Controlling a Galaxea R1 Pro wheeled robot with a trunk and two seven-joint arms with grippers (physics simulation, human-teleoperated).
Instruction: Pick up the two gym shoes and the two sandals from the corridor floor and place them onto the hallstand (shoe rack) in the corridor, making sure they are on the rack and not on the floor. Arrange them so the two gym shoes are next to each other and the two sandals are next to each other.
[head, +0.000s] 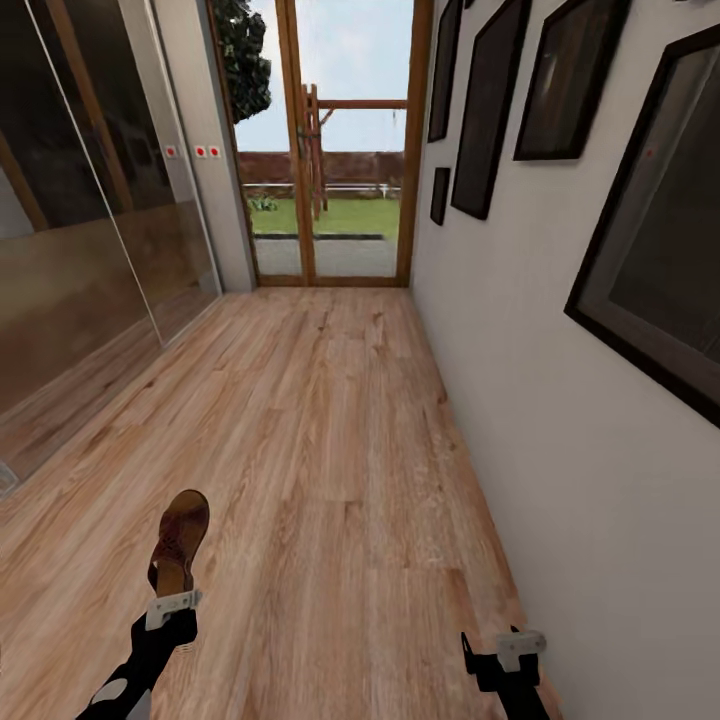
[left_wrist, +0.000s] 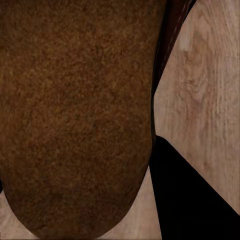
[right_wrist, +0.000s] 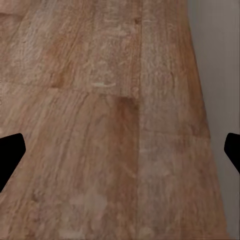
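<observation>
The left gripper (head: 172, 603) clenches a brown sandal (head: 181, 539) by its heel end, the toe pointing toward 12 o'clock above the floor (head: 330, 450). In the left wrist view the sandal's (left_wrist: 75, 115) brown face sits right against the camera. The right gripper (head: 503, 645), at 5 o'clock, is spread wide and empty, its dark fingertips (right_wrist: 10, 155) apart over bare planks beside the white wall (head: 520, 400). A glass door (head: 330, 140) stands at 12 o'clock.
</observation>
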